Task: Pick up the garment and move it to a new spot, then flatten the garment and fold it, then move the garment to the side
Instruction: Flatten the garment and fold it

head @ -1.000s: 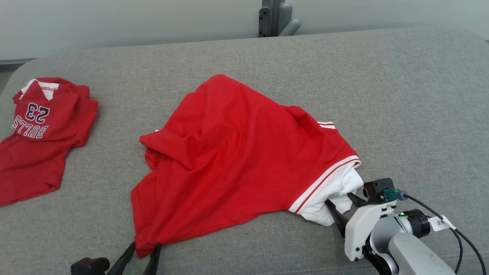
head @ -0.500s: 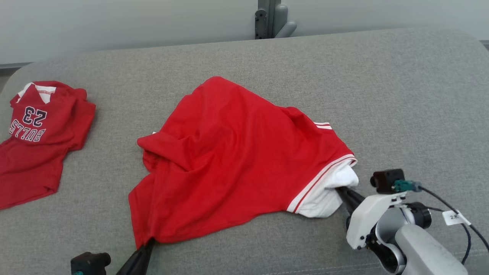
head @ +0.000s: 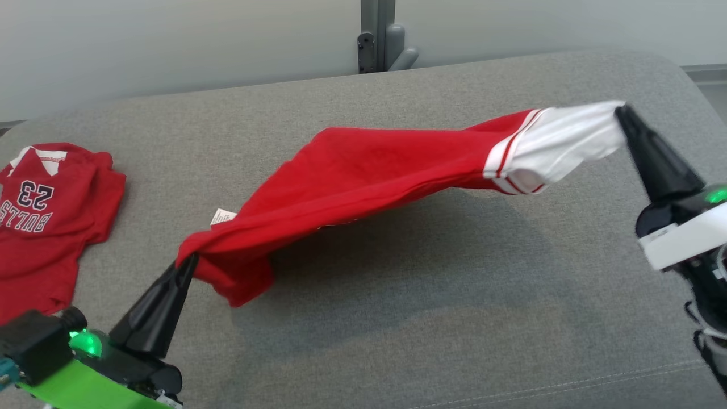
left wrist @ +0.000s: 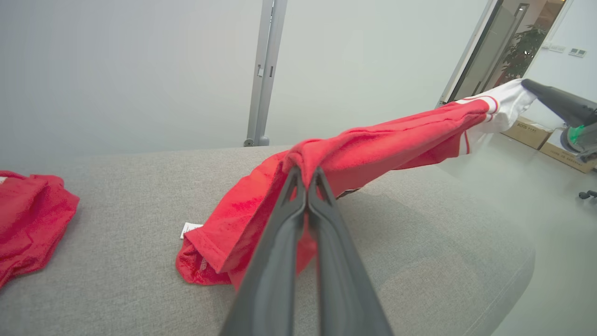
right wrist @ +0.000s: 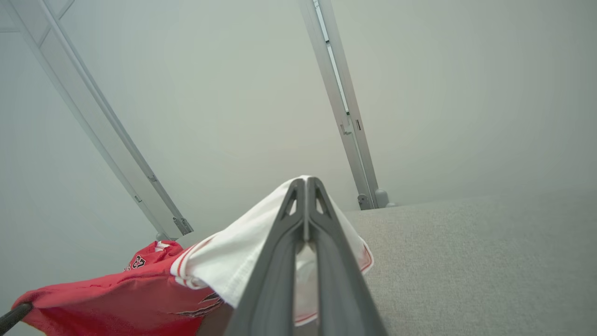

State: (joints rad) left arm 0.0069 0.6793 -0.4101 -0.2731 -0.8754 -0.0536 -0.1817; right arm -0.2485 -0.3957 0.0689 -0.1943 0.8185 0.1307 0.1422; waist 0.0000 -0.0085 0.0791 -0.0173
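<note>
The garment [head: 369, 170] is a red shirt with a white, red-striped sleeve, stretched in the air above the grey cushion [head: 431, 295]. My left gripper [head: 190, 261] is shut on its red lower corner at the lower left. My right gripper [head: 620, 109] is shut on the white sleeve end at the upper right, held higher. The left wrist view shows red cloth [left wrist: 364, 149] pinched at my left gripper [left wrist: 305, 170], with the right gripper [left wrist: 527, 84] beyond. White cloth [right wrist: 233, 261] drapes over my right gripper [right wrist: 305, 179] in the right wrist view.
A second red shirt [head: 40, 216] with "BULLS 23" lies crumpled at the cushion's left edge. A grey post [head: 377, 34] stands behind the cushion against a pale wall. The cushion's right edge drops to the floor, where cardboard boxes [left wrist: 536, 135] sit.
Both grippers closed on the garment and lifted it off the cushion, the right one rising up and to the right, pulling the shirt taut. The head camera has shifted too.
</note>
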